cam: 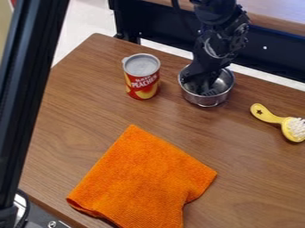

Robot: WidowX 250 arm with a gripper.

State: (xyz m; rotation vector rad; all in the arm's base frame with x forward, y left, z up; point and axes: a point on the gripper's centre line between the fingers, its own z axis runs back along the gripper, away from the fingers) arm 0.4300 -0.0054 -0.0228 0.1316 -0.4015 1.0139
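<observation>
Silver metal pot [205,102], upright on the brown wood-grain table [250,187], towards its far edge. Black gripper [205,85] directly over it, pointing down, lower end inside the mouth, below rim level. Arm comes in from the top edge of the view. Gripper covers part of the pot's far rim; near rim and near wall in plain sight. Wide, narrow or holding something: cannot tell. Contact with the inner wall or the bottom: cannot tell either.

Can [143,79] upright just beside the pot, on the view's left, apart from pot and gripper. Red and yellow label, grey top.

Yellow brush [273,118] to the right of the pot, also apart; handle towards the pot, white bristles by the view's right edge.

Orange cloth [143,178] spread nearer the camera, well apart from the gripper, one corner towards the can. Black post [26,89] slanting down the left side.
</observation>
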